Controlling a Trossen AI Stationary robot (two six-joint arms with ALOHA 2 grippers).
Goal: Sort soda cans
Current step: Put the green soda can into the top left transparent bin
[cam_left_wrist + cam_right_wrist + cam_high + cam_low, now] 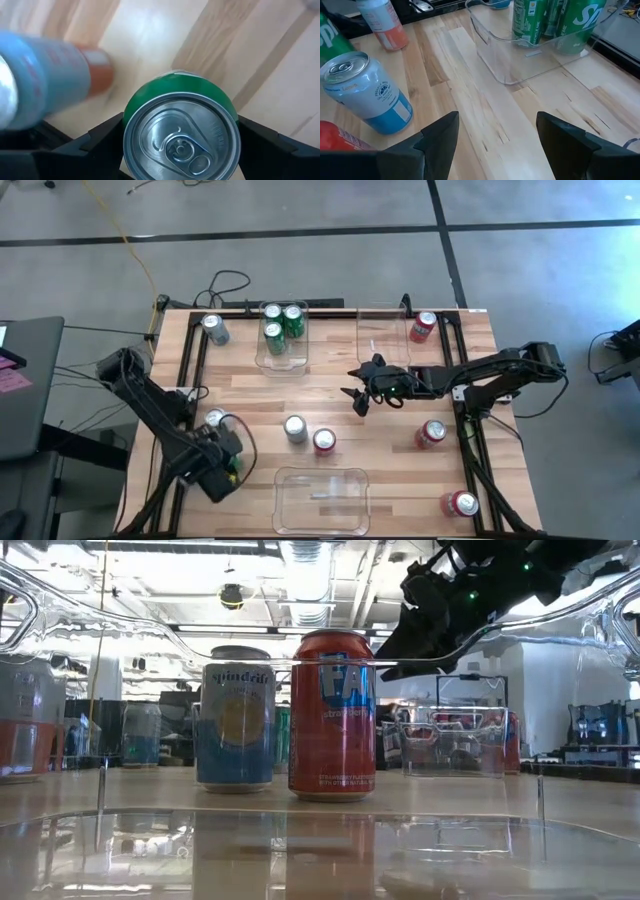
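A green soda can [180, 85] is held with its silver top up between the fingers of my left gripper [225, 468], at the table's near left; the gripper is shut on it. Beside it stands a silver can [214, 418]. Three green cans [282, 325] stand in the far left bin [262, 360]. A silver can [295, 428] and a red can [324, 441] stand at mid-table. My right gripper [362, 392] hangs open above the table's middle, with nothing between its fingers [440, 135]. My left gripper pinches the green can between its two fingers, one on each side of the can's wall [132, 105] just under the top rim. The fingers come from above, pointing down. The can stays upright; its bottom is hidden, so I cannot tell whether it is lifted.
A clear bin [383, 355] stands at the far right, another clear bin [285, 480] at the near edge. Red cans [422, 326] [431, 433] [462, 503] stand along the right side. A silver can [214, 328] stands at the far left. Black rails run along both table sides.
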